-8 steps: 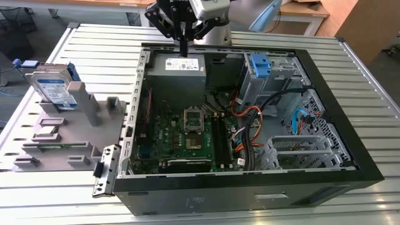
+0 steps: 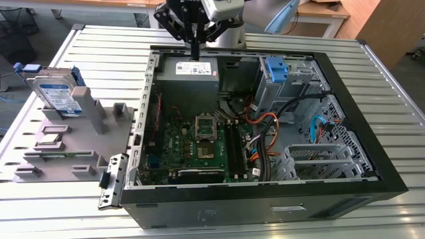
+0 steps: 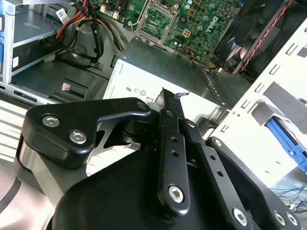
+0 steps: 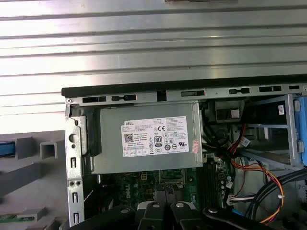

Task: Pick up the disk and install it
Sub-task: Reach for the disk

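The disk (image 2: 58, 97) stands upright in its grey fixture (image 2: 93, 112), edges exposed for grasping, while the gripper (image 2: 194, 56), fingers pressed together and empty, hangs over the power supply (image 2: 189, 69).

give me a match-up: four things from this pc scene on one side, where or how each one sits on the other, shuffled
Things:
1. disk
2. gripper
3. power supply
4. blue bracket

Places or states:
a. inside the case, far side, toward the exterior view's right
b. standing in the grey fixture outside the case
c. over the case's far edge, shut, holding nothing
d. grey box with a white sticker

Pairs: 1-b, 2-c, 3-d, 4-a
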